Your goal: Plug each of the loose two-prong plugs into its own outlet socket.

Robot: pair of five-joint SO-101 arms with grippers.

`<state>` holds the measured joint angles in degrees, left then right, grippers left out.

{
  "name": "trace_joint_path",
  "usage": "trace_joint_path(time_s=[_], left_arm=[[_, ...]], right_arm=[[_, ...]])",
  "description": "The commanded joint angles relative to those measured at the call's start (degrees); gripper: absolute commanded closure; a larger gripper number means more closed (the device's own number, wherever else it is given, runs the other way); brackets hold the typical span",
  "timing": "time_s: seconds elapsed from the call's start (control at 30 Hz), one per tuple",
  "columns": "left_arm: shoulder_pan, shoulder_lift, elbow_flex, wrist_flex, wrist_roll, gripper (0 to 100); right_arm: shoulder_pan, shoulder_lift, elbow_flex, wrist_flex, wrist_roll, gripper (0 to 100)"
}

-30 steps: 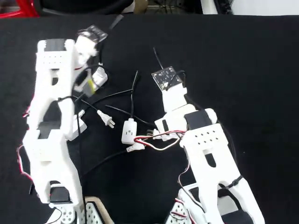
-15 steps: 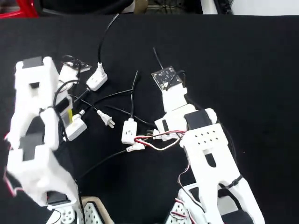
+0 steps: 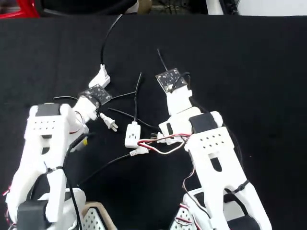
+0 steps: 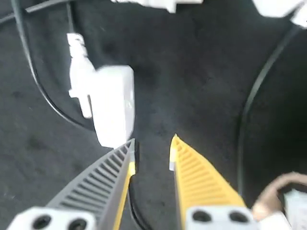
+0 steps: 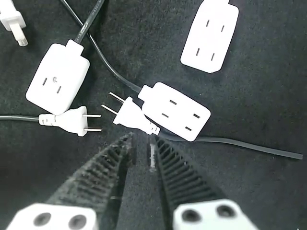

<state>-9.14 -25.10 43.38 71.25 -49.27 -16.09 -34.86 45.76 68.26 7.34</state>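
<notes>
Two white two-prong plugs lie just ahead of the right gripper (image 5: 141, 142). Its black ribbed fingers stand a narrow gap apart and grip nothing.

- Nearest plug (image 5: 133, 116): flat metal prongs bare, body lying against a two-socket block (image 5: 178, 112), not inserted.
- Second plug (image 5: 69, 120): just beside it, prongs pointing toward the nearest plug, thin black cord trailing away, loose.
- Single-socket block (image 5: 57, 79): white, rounded corners, thick black cord, just beside the second plug, slots empty.
- Other two-socket block (image 5: 211, 33): white, farther off, slots empty.
- Third plug (image 5: 10, 18): cut by the frame edge, loose, well apart from the gripper.

Everything sits on the black cloth table (image 3: 259, 72).

Left gripper (image 4: 151, 143): one grey finger and one yellow, tips apart, holding nothing. A black cord (image 4: 132, 206) lies on the cloth under the gap. Just past the grey fingertip is a white block (image 4: 114, 103) with a white plug-shaped piece (image 4: 78, 79) against its side. It is blurred, so I cannot tell whether it is inserted.

High view: a white corded outlet block (image 3: 100, 76) sits just beyond the left arm's wrist, its black cord running to the far table edge. Between the arms are the middle plug (image 3: 111, 123) with prongs bare, the middle outlet block (image 3: 132, 134), and close beside that the lower plug (image 3: 139, 152).
</notes>
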Motion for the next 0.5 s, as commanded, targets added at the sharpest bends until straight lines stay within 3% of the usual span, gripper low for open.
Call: trace_joint_path(time_s=[0.0, 0.2, 0.47], left_arm=[[-0.4, 3.8, 0.0, -8.1, -0.4, 87], [-3.7, 18.1, -5.2, -14.2, -0.4, 87], [-4.1, 31.3, -14.5, -10.2, -0.5, 88]], right_arm=[[0.8, 0.1, -0.2, -0.4, 0.6, 94.9], [0.8, 0.1, -0.2, -0.4, 0.6, 94.9], [0.8, 0.1, -0.2, -0.5, 0.6, 94.9]])
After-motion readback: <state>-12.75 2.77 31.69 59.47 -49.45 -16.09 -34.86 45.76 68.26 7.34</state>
